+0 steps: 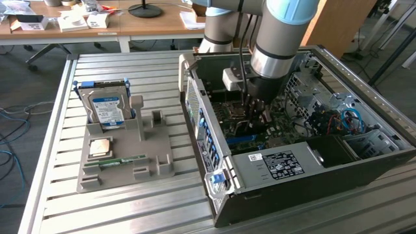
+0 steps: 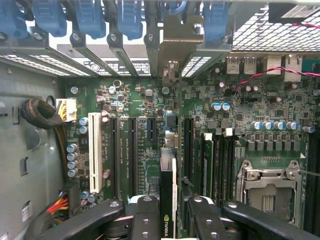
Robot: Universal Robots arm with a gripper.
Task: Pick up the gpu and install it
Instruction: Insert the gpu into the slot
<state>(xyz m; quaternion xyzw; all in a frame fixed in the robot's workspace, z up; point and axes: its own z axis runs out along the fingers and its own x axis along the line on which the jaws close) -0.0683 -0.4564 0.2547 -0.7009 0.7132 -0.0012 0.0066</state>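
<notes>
The arm is reaching down into the open case (image 1: 305, 161) at the centre right of the exterior frame, and the gpu (image 2: 168, 200) is sitting edge-on between the jaws of the gripper (image 2: 168, 220) at the bottom centre of the wrist frame, so the pick-up is looking done; the jaws are closing narrowly on the card's thin edge. The card is hanging over the motherboard (image 2: 150, 130), its metal bracket (image 2: 172, 45) reaching up toward the row of blue slot clips (image 2: 90, 20) along the top of the frame. Whether its connector is already sinking into a slot I cannot tell, so seating is seeming to be the part left. The card is showing as a slim dark slab with a pale strip and a small green logo. The board is glossy green, crowded with round silver capacitors, long black slots and one white slot (image 2: 95, 152). On the ribbed metal surface (image 1: 130, 209) at the exterior frame's left, a grey moulded tray (image 1: 123, 161) is carrying a boxy hard drive (image 1: 105, 108) with a blue label and a narrow green memory stick (image 1: 117, 161)
</notes>
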